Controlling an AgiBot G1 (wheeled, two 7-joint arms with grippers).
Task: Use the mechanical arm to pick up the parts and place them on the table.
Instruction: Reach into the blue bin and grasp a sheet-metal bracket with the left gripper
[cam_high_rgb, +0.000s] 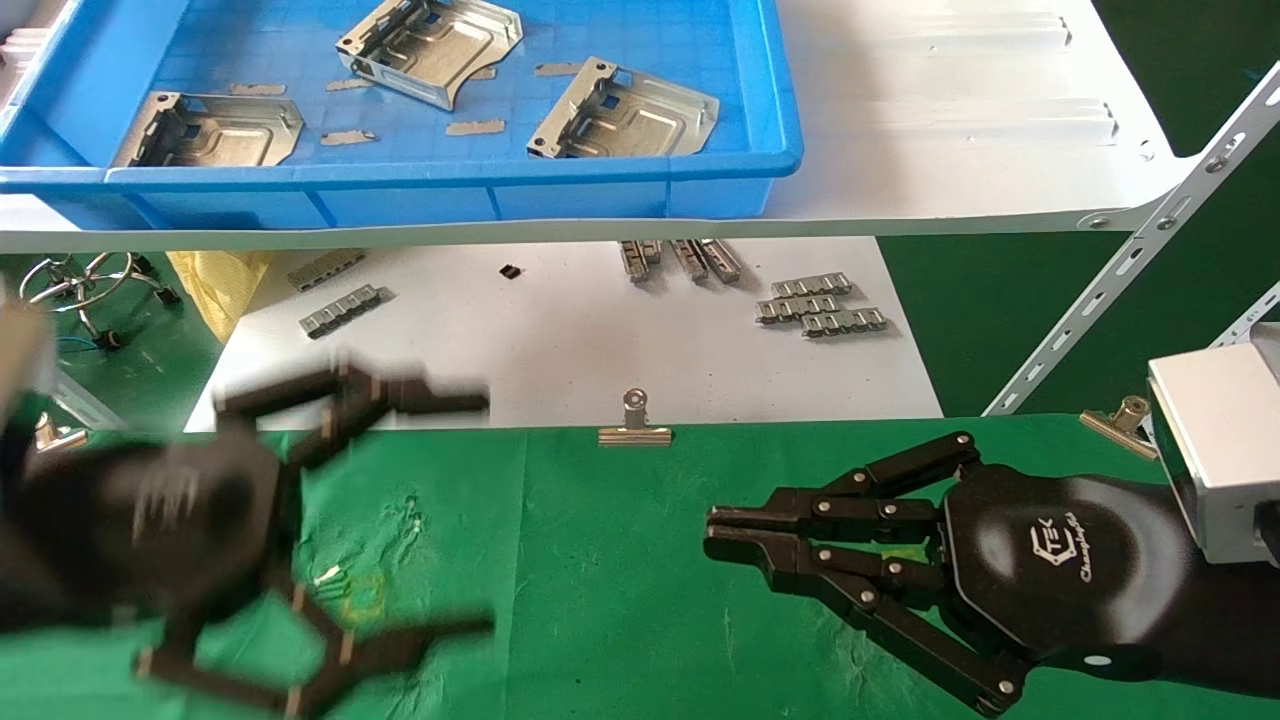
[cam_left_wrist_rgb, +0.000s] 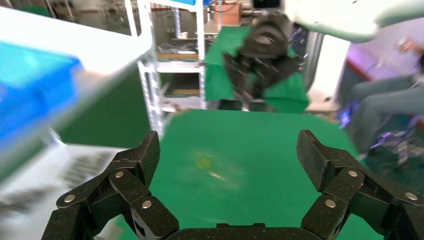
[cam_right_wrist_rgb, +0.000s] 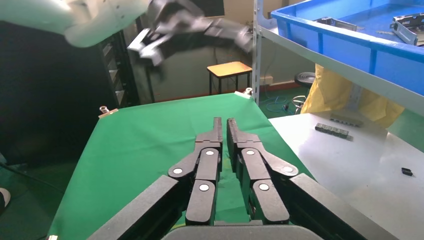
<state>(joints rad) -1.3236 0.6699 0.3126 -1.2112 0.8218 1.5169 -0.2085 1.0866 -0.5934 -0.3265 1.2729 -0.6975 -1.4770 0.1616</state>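
Parts (cam_high_rgb: 620, 110) lie in your blue tray (cam_high_rgb: 780, 110) on the white shelf (cam_high_rgb: 960, 120), up at 12 o'clock from the green table (cam_high_rgb: 620, 560); you can count three silvery plates there, none of them on the cloth. Your left gripper (cam_high_rgb: 440, 510) hangs over the table's 9 o'clock side with its black claw fingers (cam_left_wrist_rgb: 135, 165) spread wide apart and nothing between them. Your right gripper (cam_high_rgb: 715, 530) hangs high at 4 o'clock, its fingers (cam_right_wrist_rgb: 220, 145) pressed together and holding nothing, tips pointing toward 9 o'clock. Ribbed grey strips (cam_high_rgb: 820, 305) rest on the white board (cam_high_rgb: 560, 340) beyond the binder clip (cam_high_rgb: 634, 420).
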